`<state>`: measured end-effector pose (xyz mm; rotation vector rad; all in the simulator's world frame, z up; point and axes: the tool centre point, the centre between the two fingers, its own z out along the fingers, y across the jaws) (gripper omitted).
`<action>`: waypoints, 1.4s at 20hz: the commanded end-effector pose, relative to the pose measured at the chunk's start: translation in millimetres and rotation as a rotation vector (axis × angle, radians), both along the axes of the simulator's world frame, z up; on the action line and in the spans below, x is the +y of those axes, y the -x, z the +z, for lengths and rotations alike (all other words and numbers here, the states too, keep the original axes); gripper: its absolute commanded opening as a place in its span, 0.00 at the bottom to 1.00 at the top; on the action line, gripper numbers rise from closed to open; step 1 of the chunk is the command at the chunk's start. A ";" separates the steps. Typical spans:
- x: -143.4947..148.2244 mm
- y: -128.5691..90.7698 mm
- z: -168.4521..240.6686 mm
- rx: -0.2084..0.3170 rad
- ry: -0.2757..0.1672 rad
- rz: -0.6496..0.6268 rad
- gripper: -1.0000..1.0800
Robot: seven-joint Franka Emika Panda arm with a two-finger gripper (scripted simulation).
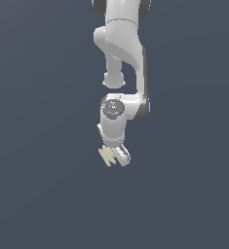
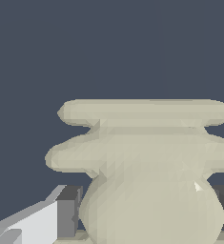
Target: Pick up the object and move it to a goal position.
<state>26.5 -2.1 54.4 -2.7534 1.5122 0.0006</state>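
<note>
Arm (image 1: 123, 48) hangs from the top edge of the exterior view, white links folded downward. Wrist joint tilts toward the exterior view's left. Hand (image 1: 117, 154) points down at the lowest end, angled. In the wrist view, grey finger pads (image 2: 68, 212) stand on either side of the pale ribbed object (image 2: 147, 167), which sits between them; contact appears close on both sides.

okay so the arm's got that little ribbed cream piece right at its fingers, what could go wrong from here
1. The ribbed piece sticks out to one side of the gripper in the exterior view, so the hold may be off-centre and it could pivot or slip out.
2. In the wrist view its rounded end sits between the pads; a curved surface could squirt free under squeeze.
</note>
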 end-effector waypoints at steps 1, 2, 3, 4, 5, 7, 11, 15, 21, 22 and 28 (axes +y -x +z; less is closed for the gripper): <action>-10.7 -3.6 19.4 -0.001 0.000 -0.001 0.00; -15.8 -5.1 28.0 -0.001 0.000 -0.001 0.00; -20.8 -6.7 37.3 -0.001 0.000 -0.001 0.00; -26.1 -8.5 46.9 -0.001 0.000 -0.001 0.00; -31.6 -10.3 56.9 -0.001 0.000 -0.001 0.00; -43.1 -14.1 77.3 -0.001 0.000 -0.002 0.00; -66.1 -22.0 118.9 -0.001 0.001 -0.002 0.00; -88.9 -30.2 160.2 -0.001 0.001 -0.002 0.00; -120.3 -42.4 217.4 0.000 0.001 -0.002 0.00; -124.3 -44.3 225.4 0.000 0.002 -0.001 0.00; -146.8 -54.1 266.5 0.000 0.002 -0.001 0.00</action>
